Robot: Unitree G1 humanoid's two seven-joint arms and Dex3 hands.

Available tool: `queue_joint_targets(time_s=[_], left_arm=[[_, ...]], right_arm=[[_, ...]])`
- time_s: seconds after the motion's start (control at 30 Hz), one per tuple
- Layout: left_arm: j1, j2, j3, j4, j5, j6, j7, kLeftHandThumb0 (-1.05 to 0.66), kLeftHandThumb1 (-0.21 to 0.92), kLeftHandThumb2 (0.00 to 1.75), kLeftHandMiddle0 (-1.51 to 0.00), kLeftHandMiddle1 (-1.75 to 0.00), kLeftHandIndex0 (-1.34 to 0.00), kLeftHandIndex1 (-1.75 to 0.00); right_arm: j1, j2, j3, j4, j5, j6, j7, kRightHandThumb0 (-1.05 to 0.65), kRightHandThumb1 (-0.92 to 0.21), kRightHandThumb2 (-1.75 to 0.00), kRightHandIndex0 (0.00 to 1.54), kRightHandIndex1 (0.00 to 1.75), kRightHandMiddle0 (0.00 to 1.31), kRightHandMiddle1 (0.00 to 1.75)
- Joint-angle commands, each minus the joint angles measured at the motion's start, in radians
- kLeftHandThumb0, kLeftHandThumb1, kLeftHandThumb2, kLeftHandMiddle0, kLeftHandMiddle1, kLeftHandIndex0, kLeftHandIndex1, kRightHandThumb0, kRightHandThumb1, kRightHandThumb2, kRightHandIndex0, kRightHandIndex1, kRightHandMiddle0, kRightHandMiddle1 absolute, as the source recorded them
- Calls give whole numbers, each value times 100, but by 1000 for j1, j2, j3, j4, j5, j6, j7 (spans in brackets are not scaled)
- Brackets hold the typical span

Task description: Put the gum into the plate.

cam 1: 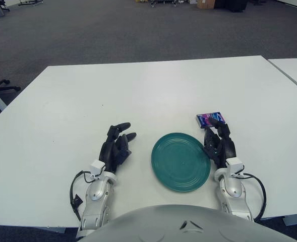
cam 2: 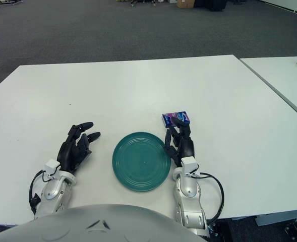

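A small blue and purple gum pack (cam 1: pixel 210 119) lies flat on the white table, just beyond the right rim of the teal plate (cam 1: pixel 181 161). The plate holds nothing. My right hand (cam 1: pixel 218 142) sits beside the plate's right edge, its relaxed fingertips reaching to the near edge of the gum pack and holding nothing. My left hand (cam 1: pixel 117 145) shows to the left of the plate, fingers loosely spread and empty.
The white table (cam 1: pixel 138 96) stretches far ahead and to both sides. A second white table (cam 1: pixel 294 70) adjoins at the right, with a narrow gap between. Grey carpet and office furniture lie beyond.
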Motion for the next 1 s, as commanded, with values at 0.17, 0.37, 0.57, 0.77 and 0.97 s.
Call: queue_joint_targets(time_s=[0.17, 0.37, 0.57, 0.77, 0.97], left_arm=[[-1, -5, -8, 15, 9, 25, 9, -76, 92, 82, -44, -92, -19, -114], [-12, -14, -11, 35, 11, 19, 10, -76, 92, 82, -44, -92, -19, -114], [-23, -19, -13, 59, 13, 6, 7, -75, 92, 82, -44, -91, -19, -113], [-35, -21, -14, 73, 18, -11, 8, -73, 92, 82, -43, -89, -19, -112], [-37, -25, -15, 67, 21, -12, 14, -70, 92, 81, -44, -89, -22, -113]], right_arm=[[66, -12, -9, -106, 24, 170, 29, -60, -92, -79, 45, 3, 0, 89], [61, -39, -17, -203, 11, 174, 42, -58, -92, -76, 46, 3, 0, 91], [43, -141, -22, -191, -146, 4, 31, -60, -92, -71, 48, 4, 0, 90], [58, -336, -95, -282, -569, -209, -81, -68, -92, -67, 49, 5, 0, 90], [31, -418, -147, -289, -819, -234, -138, -74, -92, -62, 46, 3, 0, 80]])
